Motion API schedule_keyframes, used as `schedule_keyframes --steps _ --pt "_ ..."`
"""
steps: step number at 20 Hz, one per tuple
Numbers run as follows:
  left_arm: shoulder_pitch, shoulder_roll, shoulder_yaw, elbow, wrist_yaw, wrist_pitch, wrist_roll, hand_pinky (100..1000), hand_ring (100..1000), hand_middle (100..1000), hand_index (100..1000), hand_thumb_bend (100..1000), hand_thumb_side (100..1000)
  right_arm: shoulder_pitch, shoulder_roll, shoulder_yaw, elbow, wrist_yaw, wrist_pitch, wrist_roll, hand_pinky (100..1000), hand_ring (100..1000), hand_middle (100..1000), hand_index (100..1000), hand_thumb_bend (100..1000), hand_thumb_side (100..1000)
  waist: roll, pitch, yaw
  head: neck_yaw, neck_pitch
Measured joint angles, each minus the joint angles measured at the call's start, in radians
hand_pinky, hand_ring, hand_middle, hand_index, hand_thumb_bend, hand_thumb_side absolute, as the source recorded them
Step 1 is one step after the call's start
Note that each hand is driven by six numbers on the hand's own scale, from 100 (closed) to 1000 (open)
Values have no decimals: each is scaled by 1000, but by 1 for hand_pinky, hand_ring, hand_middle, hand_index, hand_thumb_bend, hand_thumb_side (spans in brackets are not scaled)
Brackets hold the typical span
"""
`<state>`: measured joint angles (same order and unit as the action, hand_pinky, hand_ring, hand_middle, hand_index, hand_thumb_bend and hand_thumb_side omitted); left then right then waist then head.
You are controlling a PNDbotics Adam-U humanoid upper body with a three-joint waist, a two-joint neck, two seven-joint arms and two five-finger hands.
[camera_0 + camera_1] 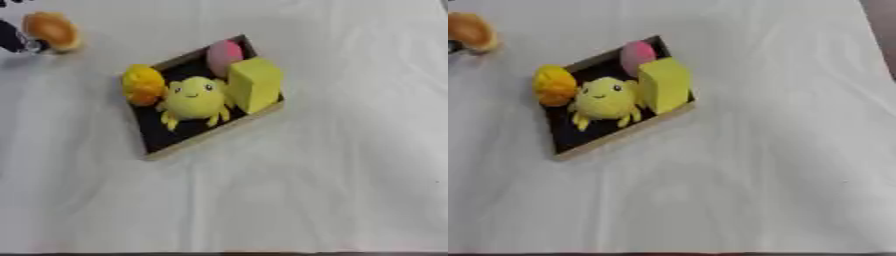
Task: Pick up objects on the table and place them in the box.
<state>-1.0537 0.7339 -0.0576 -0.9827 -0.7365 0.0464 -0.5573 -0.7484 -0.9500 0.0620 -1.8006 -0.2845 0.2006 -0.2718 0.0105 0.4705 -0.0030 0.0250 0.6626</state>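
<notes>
Left hand: your left hand [15, 39] shows only as a dark shape at the upper left edge of the left eye view.
Left fingers: you can't read them; too little shows.
Right hand: yours appears in neither eye view.

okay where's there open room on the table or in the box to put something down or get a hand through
The white tablecloth is bare to the right of the box and across the whole near side. Inside the box, only the dark near-left corner is free. Its far half is crowded: yellow block, pink ball, smiling yellow toy, orange toy. An orange bun sits far left.
</notes>
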Motion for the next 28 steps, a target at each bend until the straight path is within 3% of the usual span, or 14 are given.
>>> schedule_keyframes --steps 9,13,17,20,28 --pt "-15 -20 2 29 -42 11 26 913 922 838 899 383 123 -6 0 0 2 0 0 0 796 698 613 777 100 1000 0 24 -4 9 -14" --pt "-18 -22 2 32 -44 7 20 867 835 726 821 293 115 -7 0 0 7 0 1 -2 796 697 613 776 100 1000 1 24 -6 11 -14" --pt "-19 -23 1 32 -48 10 14 824 768 648 757 100 100 -7 0 0 10 0 2 -3 797 697 613 776 100 1000 1 24 -9 13 -14" --pt "-19 -23 0 26 -53 15 20 791 716 586 700 100 100 -7 0 0 13 -1 2 -3 797 697 612 776 100 1000 1 24 -8 14 -13" --pt "-8 -20 -39 -105 -36 -23 42 775 698 572 686 100 100 -3 1 0 19 -8 1 -6 798 698 613 776 100 1000 1 23 12 -1 -3"
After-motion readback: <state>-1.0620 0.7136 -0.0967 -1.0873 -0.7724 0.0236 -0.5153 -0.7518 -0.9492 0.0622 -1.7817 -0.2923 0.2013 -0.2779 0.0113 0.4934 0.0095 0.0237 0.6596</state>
